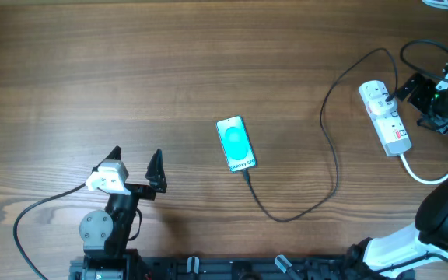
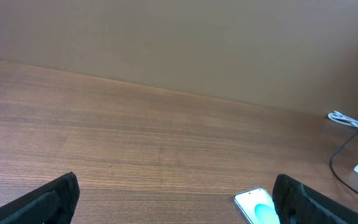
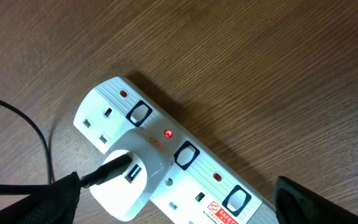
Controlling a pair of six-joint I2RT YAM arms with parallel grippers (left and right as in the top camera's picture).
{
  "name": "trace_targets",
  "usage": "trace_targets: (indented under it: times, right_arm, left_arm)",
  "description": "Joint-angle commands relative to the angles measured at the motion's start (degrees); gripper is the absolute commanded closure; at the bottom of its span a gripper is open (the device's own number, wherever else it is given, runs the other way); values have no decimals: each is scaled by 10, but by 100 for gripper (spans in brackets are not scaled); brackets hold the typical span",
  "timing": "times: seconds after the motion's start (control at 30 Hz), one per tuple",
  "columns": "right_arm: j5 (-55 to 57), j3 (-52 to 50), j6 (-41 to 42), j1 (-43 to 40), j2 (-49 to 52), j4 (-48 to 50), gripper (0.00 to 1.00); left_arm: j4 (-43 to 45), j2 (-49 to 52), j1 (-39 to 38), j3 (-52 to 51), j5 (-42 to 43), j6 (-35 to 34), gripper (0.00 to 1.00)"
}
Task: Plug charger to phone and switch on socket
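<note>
The phone [image 1: 236, 144] lies face up mid-table with a teal screen; its top edge also shows in the left wrist view [image 2: 255, 203]. The black charger cable [image 1: 329, 132] has its plug tip at the phone's near end and loops right to a white adapter [image 3: 132, 174] plugged into the socket [image 1: 385, 117]. In the right wrist view the socket [image 3: 191, 180] has one red light lit beside the adapter. My right gripper [image 3: 176, 202] is open, just above the socket. My left gripper [image 1: 136, 165] is open and empty, well left of the phone.
The socket's thick white cord [image 1: 426, 175] curves off at the right, past my right arm. More white cable [image 2: 353, 121] lies at the far right edge of the table. A wall stands behind the table's far edge.
</note>
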Motion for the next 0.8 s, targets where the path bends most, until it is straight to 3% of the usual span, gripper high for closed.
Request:
trace_targets:
  times: [0.0,0.63,0.77]
  right_arm:
    - [-7,8,-6,3,-7,1,0]
    - [-7,8,-6,3,-3,11,0]
    - [-7,8,-6,3,-39,11,0]
  left_arm:
    - [-4,-6,-2,-2,-9,11,0]
    - [-4,-6,-2,-2,-9,11,0]
    - [-4,-6,-2,-2,-9,11,0]
